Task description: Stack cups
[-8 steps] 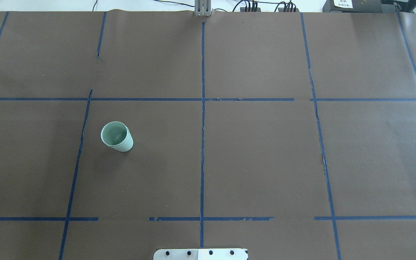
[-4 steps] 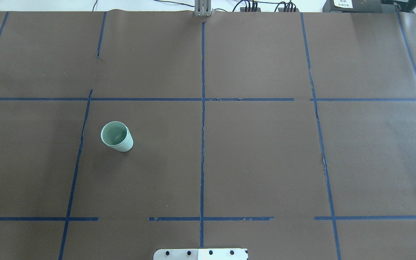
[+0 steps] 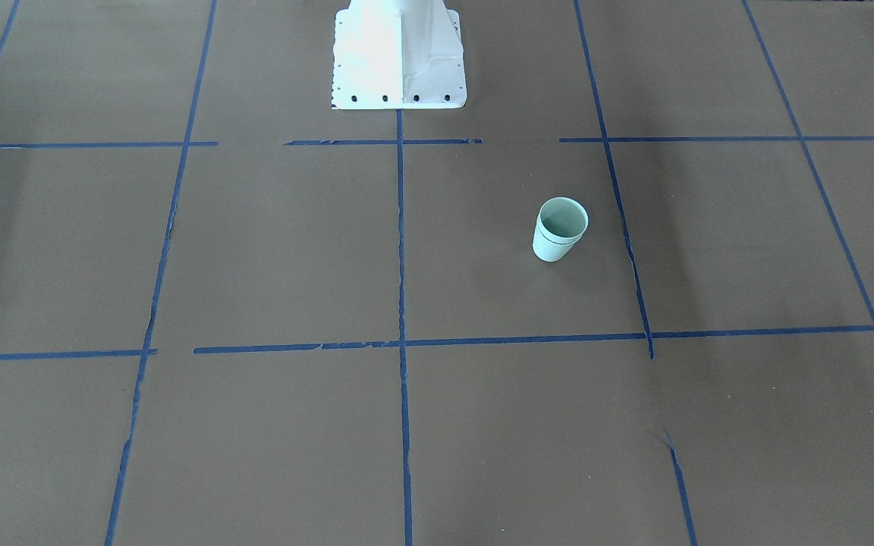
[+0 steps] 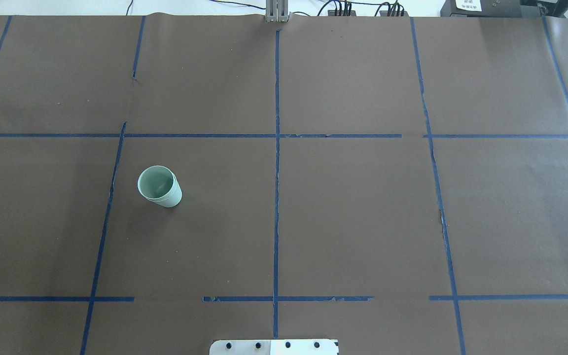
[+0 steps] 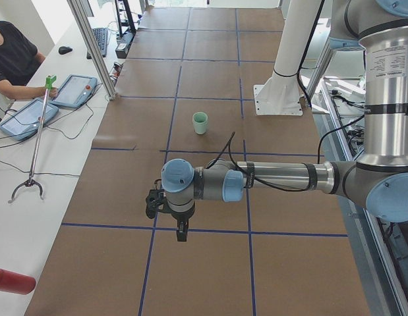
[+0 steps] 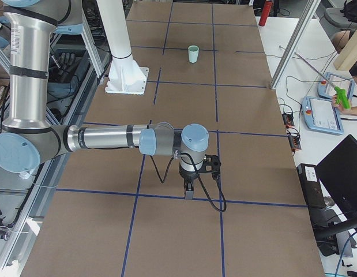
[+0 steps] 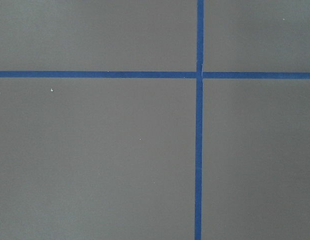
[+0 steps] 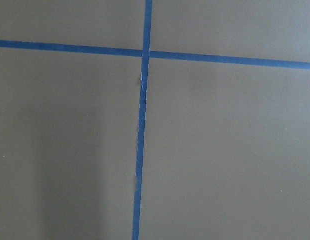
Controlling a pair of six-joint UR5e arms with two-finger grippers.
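Cups nested, upright on table, left of centre tape line; double rim clear in front view. Arms appear in side views only: left gripper, right gripper pointing down, well apart from cups. Jaw state: cannot tell. Wrist views show tape crossings.

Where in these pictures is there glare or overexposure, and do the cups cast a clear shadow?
Front-facing view: the white robot base is largely blown out. Overhead view: it glares too; the cups look sharp, their shadow faint and soft. Wrist views: even light, crisp tape lines.
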